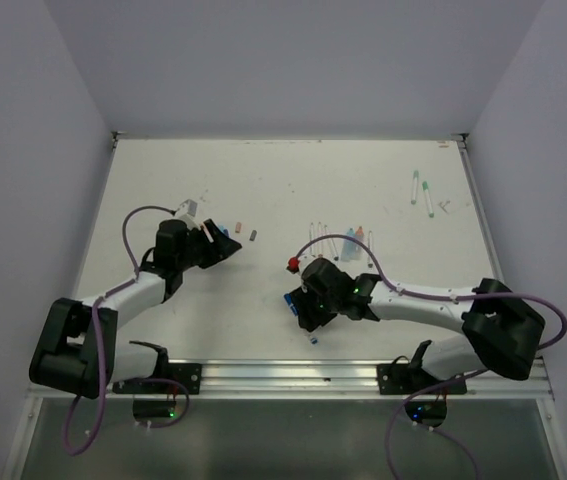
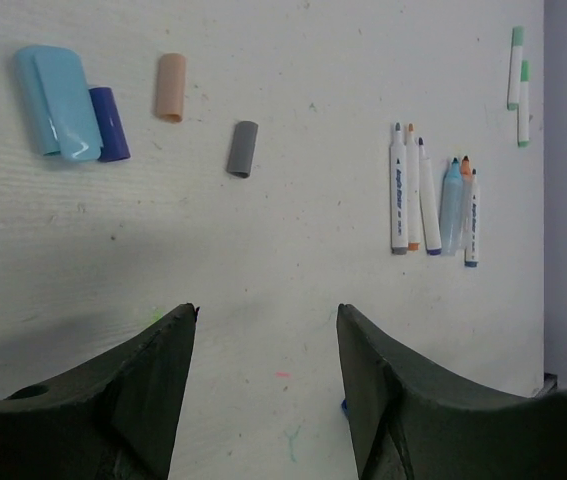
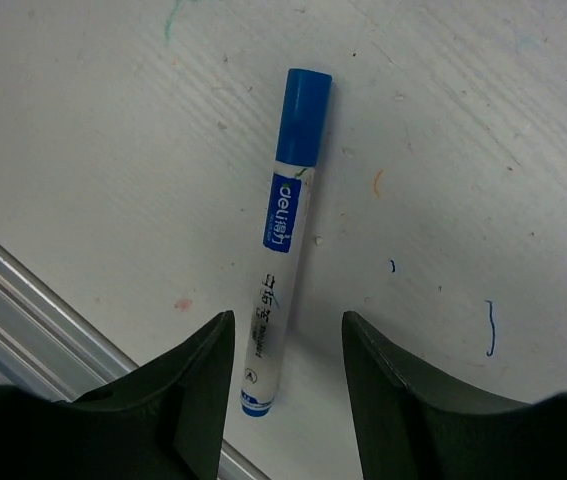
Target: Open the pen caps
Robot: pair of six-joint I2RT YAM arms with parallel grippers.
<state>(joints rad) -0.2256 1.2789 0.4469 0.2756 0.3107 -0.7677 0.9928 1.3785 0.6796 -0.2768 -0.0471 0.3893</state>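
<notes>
**Blue pen capped; both grippers open and empty**

We find the table (image 1: 263, 180) carrying the work in two groups. The right gripper (image 3: 286, 325) has its fingers apart on either side of the lower barrel of the blue pen (image 3: 278, 270). The pen lies flat near the metal rail (image 3: 3, 290) at the near edge. The left gripper (image 2: 265, 315) is likewise spread and holds nothing.

In our judgement the step is to grasp this pen. The right fingers should close on the white barrel, well clear of the cap, so the left can pull the cap straight along the pen. The barrel sits nearer one finger than the other, so it may roll as they close.

The pen has a white barrel with a blue printed band, and its blue cap (image 3: 303, 115) is fully seated on the far end. Further off lie a row of uncapped pens (image 2: 433, 200) and two green pens (image 2: 518, 70). Four loose caps lie apart from them: light blue (image 2: 58, 103), touching it dark blue (image 2: 110, 125), then peach (image 2: 170, 87) and grey (image 2: 242, 148).
</notes>
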